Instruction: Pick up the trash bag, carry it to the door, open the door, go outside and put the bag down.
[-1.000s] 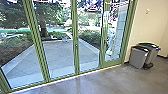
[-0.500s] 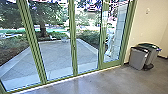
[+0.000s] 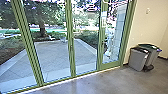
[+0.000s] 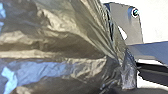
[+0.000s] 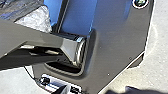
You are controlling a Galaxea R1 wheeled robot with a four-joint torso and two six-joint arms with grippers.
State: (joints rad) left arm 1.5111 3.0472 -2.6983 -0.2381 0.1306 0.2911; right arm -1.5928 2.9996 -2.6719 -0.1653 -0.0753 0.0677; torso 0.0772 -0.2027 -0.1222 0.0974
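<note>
Turned or driven slightly since the earlier frame. Bag (image 4: 62, 50) large in the left wrist view, apparently picked up already. Remaining: reach and open the door (image 3: 110, 65), go outside, set down. Cannot tell either tool's state.

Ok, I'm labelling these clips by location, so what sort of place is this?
Probably an office building's ground-floor room: green-framed glass doors facing a paved patio, and two grey plastic bins by the cream wall.

Bins (image 3: 137, 60) right of the doors (image 3: 71, 53)
</note>
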